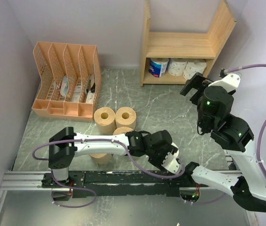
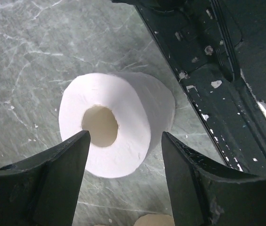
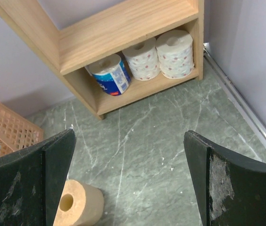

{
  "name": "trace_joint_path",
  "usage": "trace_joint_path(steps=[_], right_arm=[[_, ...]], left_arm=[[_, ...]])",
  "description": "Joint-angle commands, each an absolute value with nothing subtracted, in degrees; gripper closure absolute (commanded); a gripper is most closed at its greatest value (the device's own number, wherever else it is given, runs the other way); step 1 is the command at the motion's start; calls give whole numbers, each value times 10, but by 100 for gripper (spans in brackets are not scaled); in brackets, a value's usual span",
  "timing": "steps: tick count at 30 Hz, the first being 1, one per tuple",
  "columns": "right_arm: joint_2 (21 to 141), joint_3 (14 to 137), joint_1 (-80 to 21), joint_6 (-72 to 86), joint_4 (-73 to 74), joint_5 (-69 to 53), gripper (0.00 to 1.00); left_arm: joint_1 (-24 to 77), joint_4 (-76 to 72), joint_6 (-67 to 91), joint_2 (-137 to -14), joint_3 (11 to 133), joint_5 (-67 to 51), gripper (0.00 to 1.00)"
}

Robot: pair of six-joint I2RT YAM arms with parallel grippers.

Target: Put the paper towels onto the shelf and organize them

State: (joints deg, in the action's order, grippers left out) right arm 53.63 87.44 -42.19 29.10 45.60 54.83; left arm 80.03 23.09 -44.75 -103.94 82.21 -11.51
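Grey-green marbled table (image 1: 170, 113), lavender walls (image 1: 5, 70); the shelf (image 1: 180, 44) stands at 1 o'clock and an orange file organizer (image 1: 67, 80) at 10. The lower tier already holds three paper towels: the blue-marked roll (image 3: 110, 75) and two dotted white rolls (image 3: 142, 59). The tan rolls (image 1: 104, 117) sit mid-table, two partly under the left arm (image 1: 100, 143). The left gripper (image 2: 123, 141) hangs near 6 o'clock over a plain white roll (image 2: 123, 108), core hole toward its camera, jaws spread to either flank, no squeeze visible. A black rail (image 2: 218, 75) lies just beside that roll. Judgement: the step is grasping this roll. Centre the fingers (image 2: 57, 179) across its widest part, close gently since soft paper dents, keep the finger nearest the rail off it, then lift straight. The right gripper (image 3: 129, 136) is spread wide, empty, facing the shelf.
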Motion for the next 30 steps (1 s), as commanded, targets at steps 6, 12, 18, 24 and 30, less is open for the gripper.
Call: trace_joint_path(steps=[6,12,18,24,30], right_arm=[[491,861,-421,258,442,559,1],[475,861,-421,254,445,558,1],[456,845,-421,259,446,559,1],[440,825,-421,253,437,562,1],[435,805,-421,237,414,567,1]], left_arm=[[813,187,-471,-1089,837,-65,26],[812,182,-469,-1113,853,-47,42],[810,168,-486,-1118,850,6,89],[751,219,-495,-1106,886,-17,93],[681,267,-492,-1131,994,14,93]])
